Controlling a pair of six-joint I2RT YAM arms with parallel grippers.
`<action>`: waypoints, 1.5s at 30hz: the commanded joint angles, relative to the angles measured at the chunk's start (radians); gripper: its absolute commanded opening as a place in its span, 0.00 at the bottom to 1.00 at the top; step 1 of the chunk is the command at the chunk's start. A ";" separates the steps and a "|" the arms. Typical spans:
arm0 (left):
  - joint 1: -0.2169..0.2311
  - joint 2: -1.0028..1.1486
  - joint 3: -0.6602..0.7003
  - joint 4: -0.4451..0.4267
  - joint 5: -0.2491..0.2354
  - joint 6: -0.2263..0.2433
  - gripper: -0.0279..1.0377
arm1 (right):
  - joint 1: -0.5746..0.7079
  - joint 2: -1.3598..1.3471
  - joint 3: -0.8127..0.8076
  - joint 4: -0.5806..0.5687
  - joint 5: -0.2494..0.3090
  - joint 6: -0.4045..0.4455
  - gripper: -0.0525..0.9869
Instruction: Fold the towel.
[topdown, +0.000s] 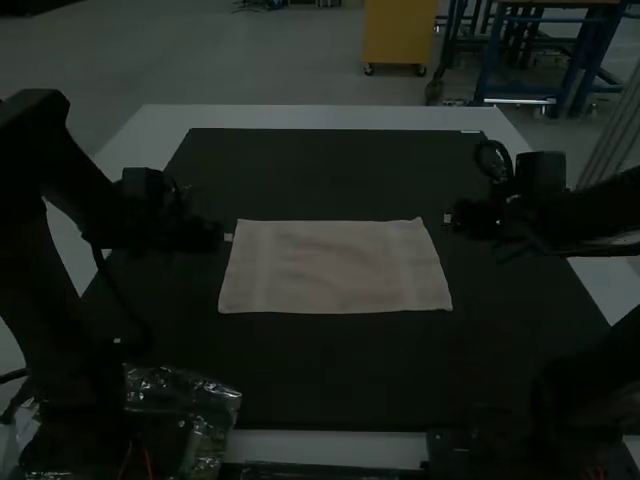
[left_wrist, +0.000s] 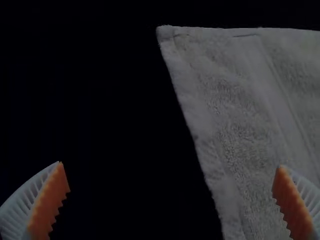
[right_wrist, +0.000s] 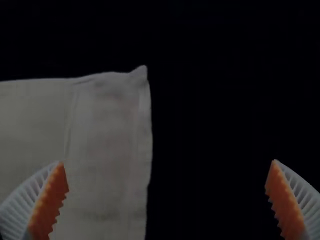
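In the high view, the pale towel (topdown: 335, 268) lay flat on the dark mat (topdown: 330, 175) that covered most of the bench (topdown: 300, 117), its long sides running roughly along the mat's near and far edges. It sat around the middle, well in from the corners; whether it was a single layer or already folded once could not be told.

The left gripper (left_wrist: 170, 165) stood with its fingers wide apart and nothing between them clamped, just beside the towel's left end. The right gripper (right_wrist: 167, 161) was likewise spread and empty, near the opposite end, toward the far corner there. Lifting a pair of corners looked like the next step, with the folding ahead.

The likeliest trouble was a missed pinch: the cloth was thin and lay close to the mat, so fingers closing too high would have shut on air, and too low they would have pressed into the mat. One far corner (right_wrist: 142, 71) was slightly peaked and offered an easier hold; the other (left_wrist: 165, 33) lay flatter. If just one side had caught, the towel would probably have twisted or slid askew. Should there have been two layers, a shallow grip might have parted them. Crumpled clear plastic (topdown: 205, 390) by the mat's near left corner could have snagged a low-swinging arm.
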 joint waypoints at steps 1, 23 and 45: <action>0.004 0.022 0.044 0.036 0.023 0.020 0.93 | 0.043 0.048 0.013 0.045 -0.017 -0.011 0.92; -0.034 0.266 0.218 0.042 0.017 0.066 0.92 | 0.118 0.456 0.179 0.289 0.005 -0.002 0.92; -0.053 0.335 0.240 -0.001 0.006 0.124 0.87 | 0.176 0.640 0.253 0.339 0.120 -0.065 0.92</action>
